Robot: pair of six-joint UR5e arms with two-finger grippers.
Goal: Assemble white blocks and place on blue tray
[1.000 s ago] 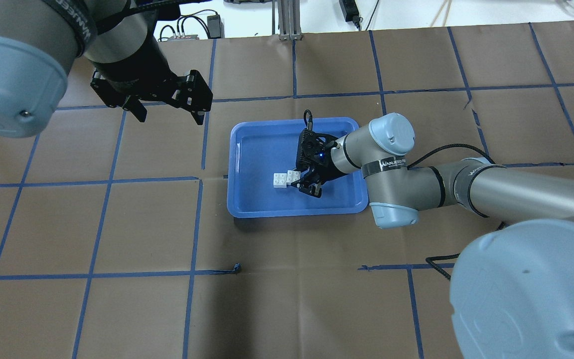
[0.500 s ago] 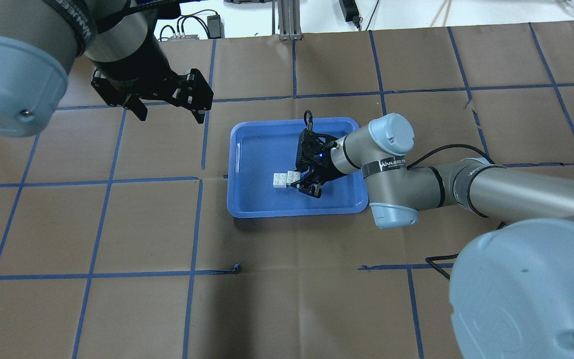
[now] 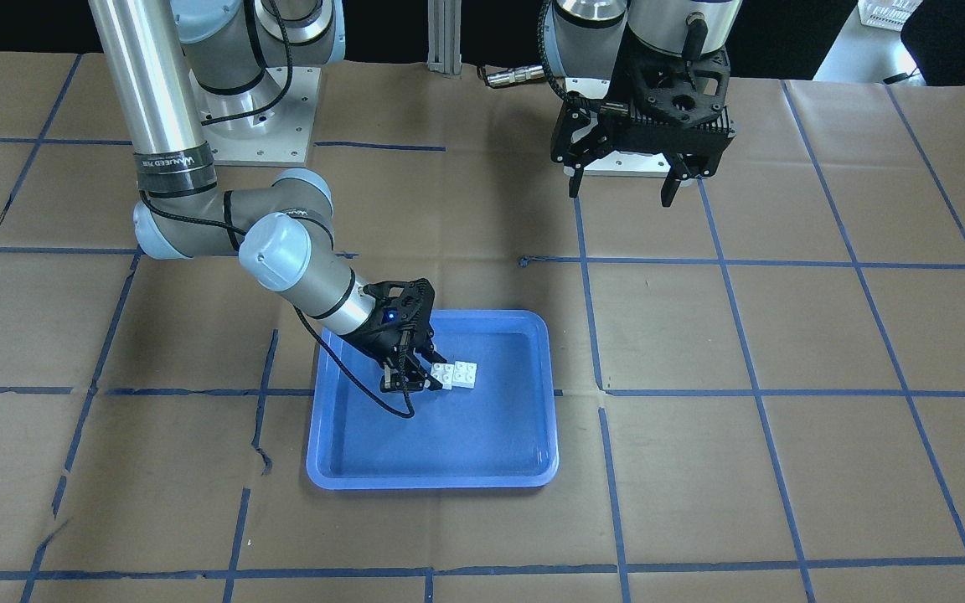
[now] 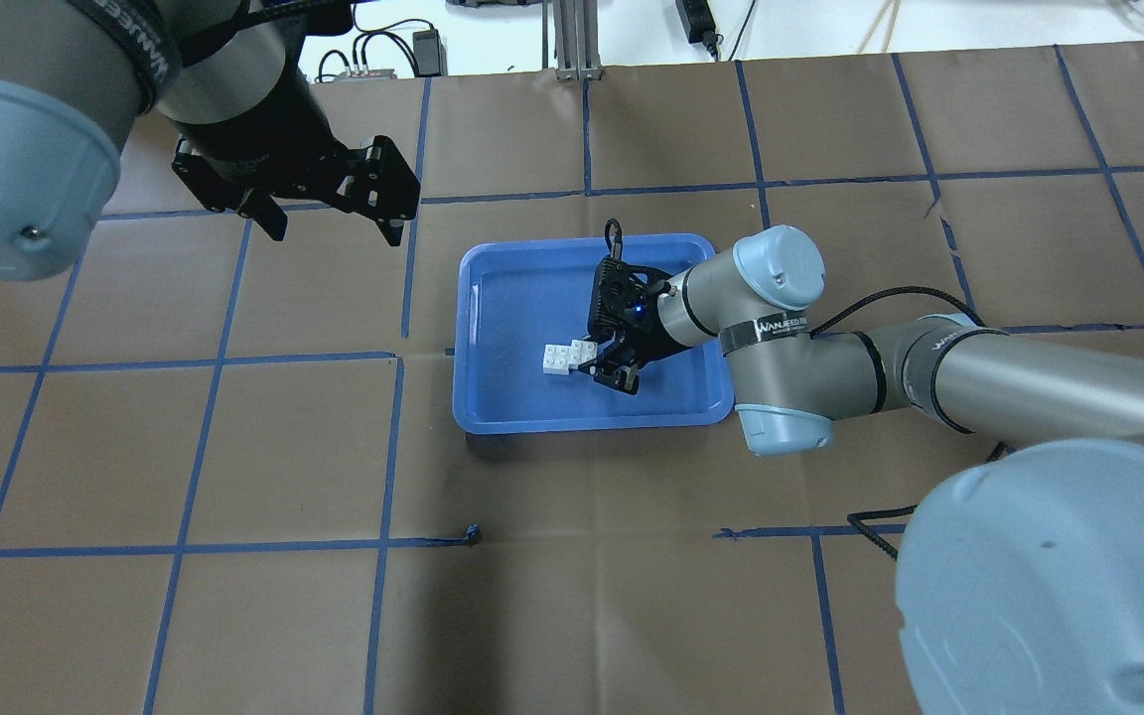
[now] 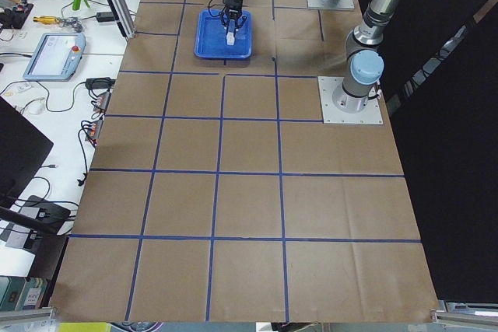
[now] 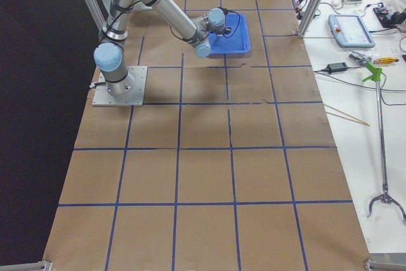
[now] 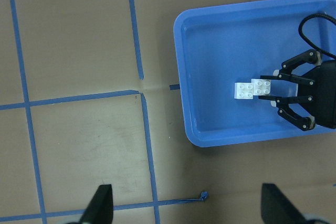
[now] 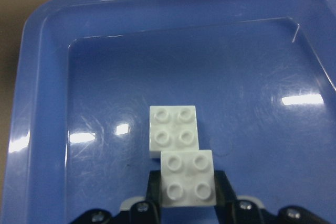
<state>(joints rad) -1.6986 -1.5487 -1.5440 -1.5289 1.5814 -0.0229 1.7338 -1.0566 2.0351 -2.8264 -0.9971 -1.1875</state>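
The two white blocks (image 4: 566,357) are joined with an offset and sit low inside the blue tray (image 4: 512,288). They also show in the front view (image 3: 457,373) and the left wrist view (image 7: 251,88). In the right wrist view the nearer block (image 8: 187,178) overlaps the farther one (image 8: 172,131). My right gripper (image 4: 594,359) reaches into the tray with its fingers closed on the sides of the nearer block. My left gripper (image 4: 337,235) is open and empty, high above the table to the tray's far left. It is also in the front view (image 3: 620,196).
The table is covered in brown paper with a blue tape grid (image 4: 393,447). The right arm's wrist (image 4: 781,348) hangs over the tray's right rim. A black cable (image 4: 870,516) hangs from the right arm. A bench with tools stands along one side of the table (image 5: 54,44).
My left gripper has hardly moved. The right gripper and the white blocks have hardly moved.
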